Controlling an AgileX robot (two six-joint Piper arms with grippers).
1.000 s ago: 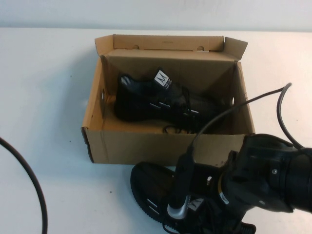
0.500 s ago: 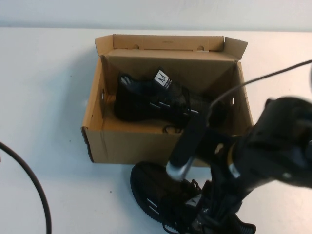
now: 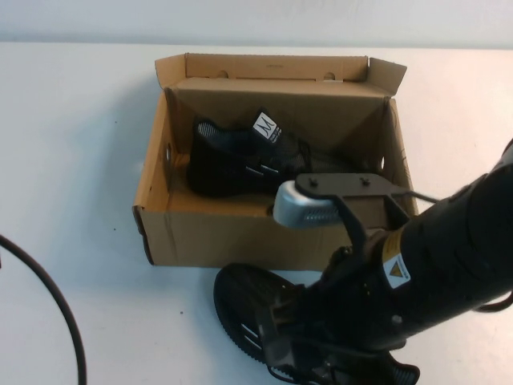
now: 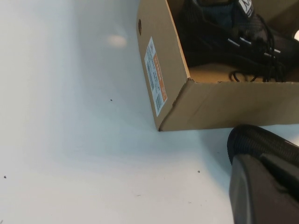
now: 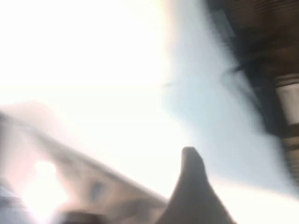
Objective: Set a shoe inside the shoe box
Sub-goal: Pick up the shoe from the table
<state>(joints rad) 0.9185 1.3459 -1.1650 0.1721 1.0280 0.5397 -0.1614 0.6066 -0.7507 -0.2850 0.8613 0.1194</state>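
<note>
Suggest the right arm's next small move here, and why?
Probably line up over the second shoe and lower. It lies on the table in front of the shoe box, which holds one shoe. The right gripper sits well above it, near the near edge; the left gripper is out of view.

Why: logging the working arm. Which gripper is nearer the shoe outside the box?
Right. The right gripper is raised over the shoe; the left gripper is unseen from above, left of the shoe box.
</note>
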